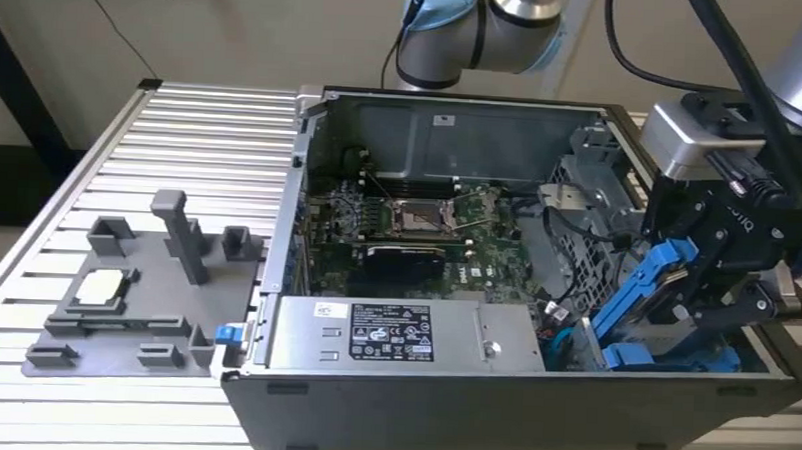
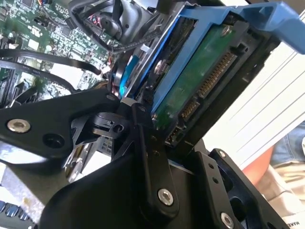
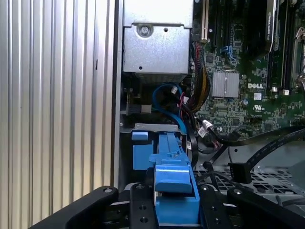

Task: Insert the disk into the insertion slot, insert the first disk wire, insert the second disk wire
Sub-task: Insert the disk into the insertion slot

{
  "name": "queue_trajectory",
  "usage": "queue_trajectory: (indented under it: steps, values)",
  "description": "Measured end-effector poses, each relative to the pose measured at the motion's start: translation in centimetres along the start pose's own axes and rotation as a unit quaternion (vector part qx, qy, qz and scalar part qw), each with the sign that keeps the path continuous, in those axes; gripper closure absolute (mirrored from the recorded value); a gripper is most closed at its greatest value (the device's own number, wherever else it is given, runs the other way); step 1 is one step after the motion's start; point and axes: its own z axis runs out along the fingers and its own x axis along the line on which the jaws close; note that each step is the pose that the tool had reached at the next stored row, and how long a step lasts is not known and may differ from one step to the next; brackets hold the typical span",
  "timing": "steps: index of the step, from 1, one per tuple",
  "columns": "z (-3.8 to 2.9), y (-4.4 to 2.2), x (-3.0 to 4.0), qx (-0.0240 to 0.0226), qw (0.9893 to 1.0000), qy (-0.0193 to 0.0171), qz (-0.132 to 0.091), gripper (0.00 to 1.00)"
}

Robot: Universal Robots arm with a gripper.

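- Ribbed silver aluminium tabletop (image 1: 204, 148): carries everything listed.
- Open dark grey metal computer case (image 1: 501, 419): on the tabletop, toward the exterior view's right.
- Dark grey plastic fixture tray (image 1: 118, 315): just beside the case, on the exterior view's left.
- Black end effector (image 1: 699, 295): fingers clamped on the disk's carrier.
- Silver-grey rectangular disk in a bright blue plastic carrier (image 1: 646, 294): gripped and steeply tilted at the case's right end in the exterior view.

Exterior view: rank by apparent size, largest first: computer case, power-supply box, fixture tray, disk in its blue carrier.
Largest to smallest:
1. computer case
2. fixture tray
3. power-supply box
4. disk, tilted and partly covered, so its rank is less sure.
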Motion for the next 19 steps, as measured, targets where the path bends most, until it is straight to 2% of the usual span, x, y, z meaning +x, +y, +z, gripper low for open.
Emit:
queue_trajectory:
  steps: [2,7,10,11,12,13,15,16,19]
  values:
    - [0.28,0.01,-0.01,0.0000,1.0000,-0.0002,0.000,0.67]
    - [0.19,0.01,-0.02,-0.0004,1.0000,-0.0001,0.000,0.67]
    - [-0.65,0.05,-0.01,-0.0010,1.0000,-0.0025,0.000,0.67]
    - [-1.13,0.05,0.01,-0.0011,1.0000,-0.0012,0.000,0.67]
    - [-1.26,0.03,0.00,-0.0011,1.0000,-0.0005,0.000,0.67]
    - [-1.20,0.04,0.00,0.0010,1.0000,-0.0008,0.000,0.67]
    - [-1.17,0.03,0.00,0.0123,0.9999,0.0000,0.000,0.67]
    - [-1.08,0.03,0.00,0.0158,0.9999,-0.0001,0.000,0.67]
    - [-0.90,0.02,0.00,0.0166,0.9999,0.0003,0.000,0.67]
